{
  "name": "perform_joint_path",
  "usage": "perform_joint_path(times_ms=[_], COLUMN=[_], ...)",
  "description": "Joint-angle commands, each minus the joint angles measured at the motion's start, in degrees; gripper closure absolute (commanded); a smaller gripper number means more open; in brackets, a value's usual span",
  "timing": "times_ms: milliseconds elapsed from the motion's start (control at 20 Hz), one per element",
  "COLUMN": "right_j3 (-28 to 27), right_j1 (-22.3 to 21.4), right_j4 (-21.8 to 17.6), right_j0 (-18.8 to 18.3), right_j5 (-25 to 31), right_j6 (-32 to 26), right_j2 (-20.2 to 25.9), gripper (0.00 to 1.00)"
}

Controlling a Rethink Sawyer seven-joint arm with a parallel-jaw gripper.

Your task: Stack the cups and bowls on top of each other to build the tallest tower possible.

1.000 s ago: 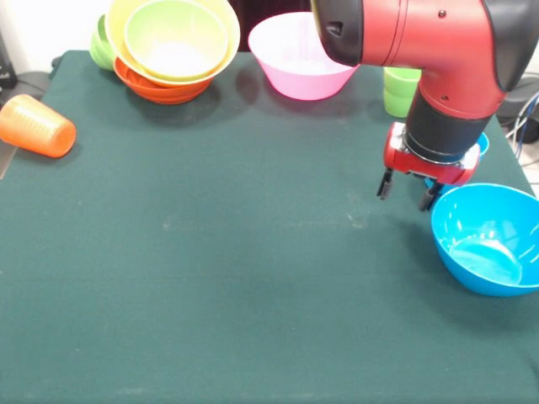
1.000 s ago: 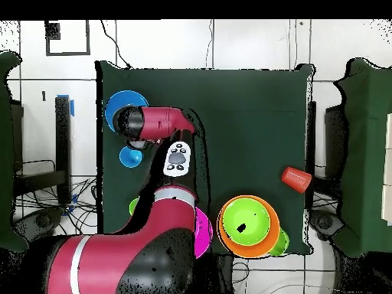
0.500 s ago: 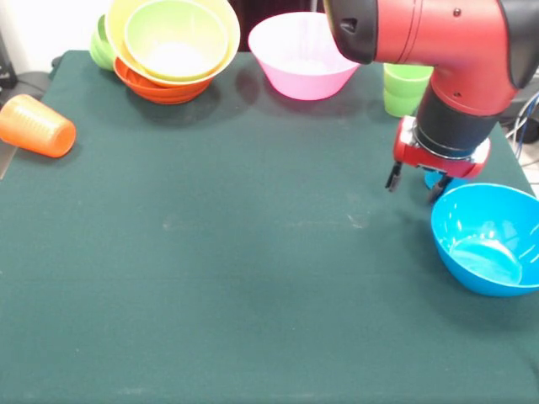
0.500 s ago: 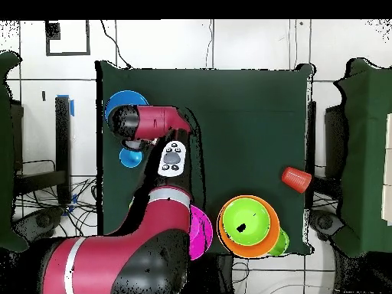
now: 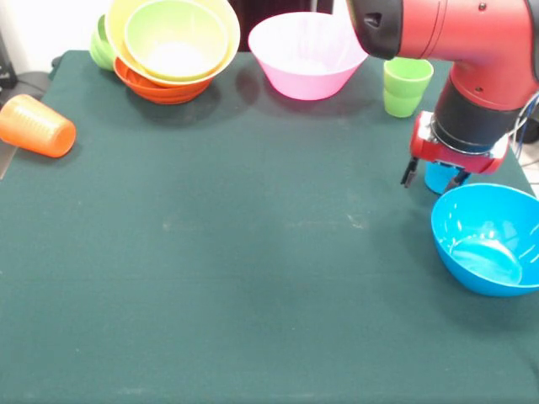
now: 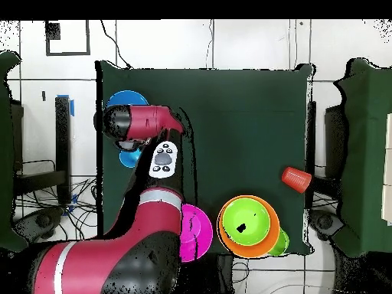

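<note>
Gripper (image 5: 432, 178) open, empty, poised low just in front of light blue cup (image 5: 440, 175) at far right of surface (image 5: 253, 252), just behind blue bowl (image 5: 488, 237). Cup likely light, rigid, glossy-slick; grip across rim wall, squeeze gently.
</note>
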Motion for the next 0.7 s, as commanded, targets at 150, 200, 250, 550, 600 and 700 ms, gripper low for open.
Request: perform_joint_path(times_ms=[150,200,250,550,600,700], right_j3=[-0.32,-0.3,-0.39,0.12,0.05,0.38], right_j1=[-0.39,-0.38,-0.34,-0.29,-0.28,0.05], right_j4=[1.42,1.5,1.52,2.04,2.07,2.01], right_j0=[0.59,0.58,0.56,0.01,0.04,0.04], right_j5=[3.0,2.95,2.98,1.81,2.03,0.79], right_j6=[9.52,9.44,9.35,8.4,8.4,8.36], right_j2=[2.48,2.46,2.43,2.83,2.72,2.77], gripper=[0.0,0.0,0.0,0.0,0.0,0.0])
